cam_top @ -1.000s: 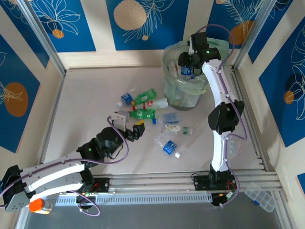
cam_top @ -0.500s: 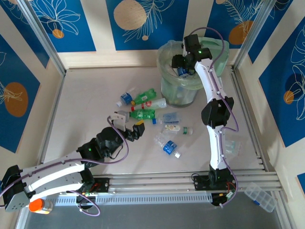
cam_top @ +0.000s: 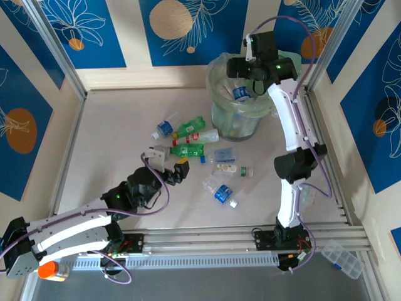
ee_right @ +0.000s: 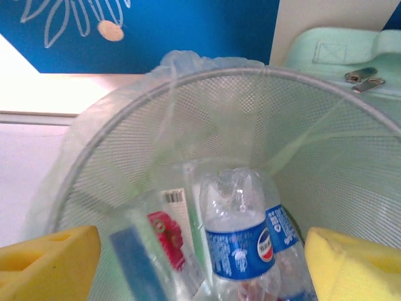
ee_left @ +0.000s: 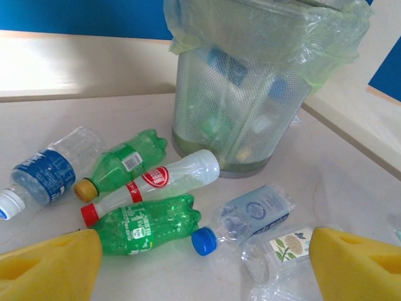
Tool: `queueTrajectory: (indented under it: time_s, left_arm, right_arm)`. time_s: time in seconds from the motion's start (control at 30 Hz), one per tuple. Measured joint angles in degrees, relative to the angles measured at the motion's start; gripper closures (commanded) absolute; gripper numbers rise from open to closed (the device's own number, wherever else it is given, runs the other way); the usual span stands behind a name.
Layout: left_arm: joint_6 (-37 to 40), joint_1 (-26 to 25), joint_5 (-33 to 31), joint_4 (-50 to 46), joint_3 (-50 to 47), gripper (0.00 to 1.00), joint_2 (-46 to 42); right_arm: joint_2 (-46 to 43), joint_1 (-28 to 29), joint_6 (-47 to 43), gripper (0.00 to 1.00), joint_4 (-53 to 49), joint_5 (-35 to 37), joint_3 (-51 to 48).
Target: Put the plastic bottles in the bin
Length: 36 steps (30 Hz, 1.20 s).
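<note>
Right fingers (ee_right: 50,263) opened over bin (ee_right: 125,125), blue-label bottle (ee_right: 238,244) dropped in; left fingers (ee_left: 50,263) spread above green bottle (ee_left: 150,226), likely next.

I work on a flat pale beige tabletop (cam_top: 106,132) under even light. Around me stand blue wall panels with white leaf drawings and orange circles (cam_top: 84,28), split by plain cream wall strips (cam_top: 128,31). Slanted silver metal frame posts (cam_top: 61,56) rise at the far corners. Ribbed silver metal rails (cam_top: 207,238) run along my near edge.
</note>
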Motion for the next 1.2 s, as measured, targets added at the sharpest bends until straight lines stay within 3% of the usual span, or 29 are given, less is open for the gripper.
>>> queueTrajectory:
  time_s: [0.27, 0.47, 0.7, 0.9, 1.2]
  left_arm:
    - [0.07, 0.00, -3.65, 0.04, 0.00, 0.12, 0.28]
    - [1.90, 0.00, -5.84, -0.11, 0.13, 0.13, 0.85]
    - [5.01, 1.38, -8.68, -2.36, 3.21, 0.12, 4.00]
    - [2.86, 9.68, -5.27, -9.51, 15.65, 0.11, 16.15]
    - [-1.38, 29.97, 15.06, -20.72, 41.88, 0.09, 42.71]
  right_arm:
    - [-24.63, 10.78, -0.13, 0.23, 14.10, 0.72, -33.42]
    - [-41.24, 21.62, 2.36, 0.26, 25.70, 1.25, -58.88]
    - [-55.45, 36.89, 10.05, 0.25, 37.79, 7.72, -88.19]
    - [-60.30, 39.39, 12.96, 0.26, 52.52, 9.92, -105.57]
    - [-60.81, 39.39, 12.74, 0.25, 66.69, 9.07, -110.79]
